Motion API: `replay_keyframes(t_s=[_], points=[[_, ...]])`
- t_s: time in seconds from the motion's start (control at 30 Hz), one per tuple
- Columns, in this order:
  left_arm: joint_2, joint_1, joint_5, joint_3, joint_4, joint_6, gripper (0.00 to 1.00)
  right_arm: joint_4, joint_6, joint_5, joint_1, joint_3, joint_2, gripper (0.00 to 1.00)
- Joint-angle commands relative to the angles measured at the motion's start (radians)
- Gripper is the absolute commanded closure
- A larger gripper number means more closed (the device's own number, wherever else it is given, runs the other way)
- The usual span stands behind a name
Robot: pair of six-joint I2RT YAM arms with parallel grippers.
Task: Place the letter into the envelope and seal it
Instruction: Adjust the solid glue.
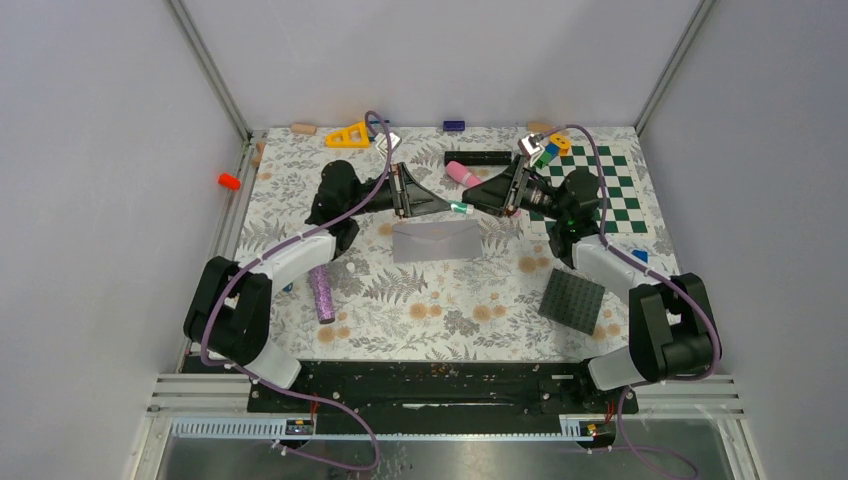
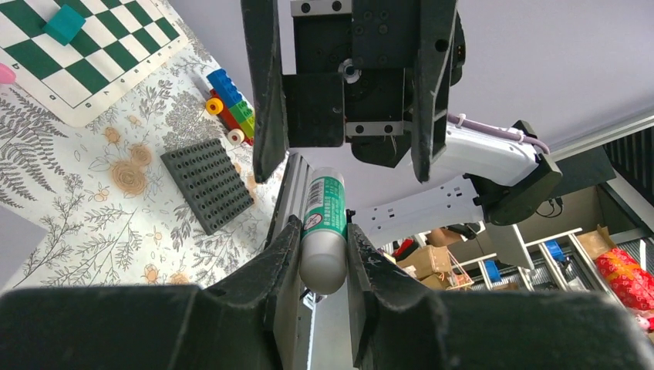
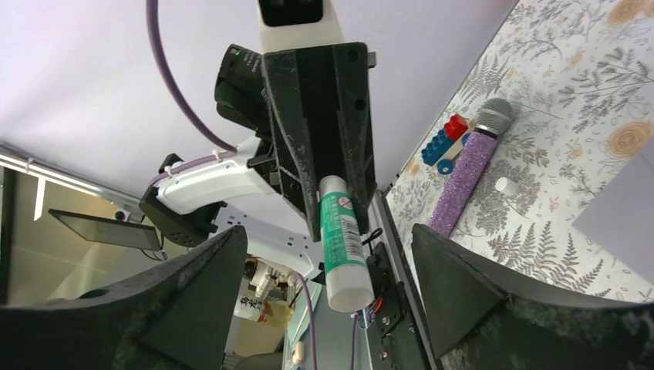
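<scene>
The grey envelope (image 1: 437, 241) lies flat on the floral mat at mid-table, flap down; its corner shows in the right wrist view (image 3: 617, 216). The tan letter is not visible in any view. My left gripper (image 1: 450, 207) is shut on a green-and-white glue stick (image 1: 461, 209), held above the envelope's far edge and pointing right; the left wrist view shows the fingers (image 2: 287, 247) clamped on the stick (image 2: 324, 223). My right gripper (image 1: 480, 200) is open, facing the left one, with the stick's free end (image 3: 339, 239) between its spread jaws and untouched.
A purple glitter microphone (image 1: 322, 292) and a small white cap (image 1: 352, 268) lie left of the envelope. A dark grey studded plate (image 1: 573, 300) sits front right, a green-and-white checkerboard (image 1: 600, 195) back right. A pink cylinder (image 1: 463, 174) and a black bar (image 1: 478, 157) lie behind the grippers.
</scene>
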Motion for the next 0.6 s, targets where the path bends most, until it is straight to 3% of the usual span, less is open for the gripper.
replay_keyframes(t_s=[0.0,0.57], points=[[0.015,0.002,-0.026,-0.01,0.124,-0.042,0.99,0.103,0.019,0.009,0.038,-0.005,-0.013,0.16],[-0.002,0.029,-0.034,-0.024,0.129,-0.031,0.99,-0.022,-0.079,0.023,0.064,-0.008,-0.069,0.42]])
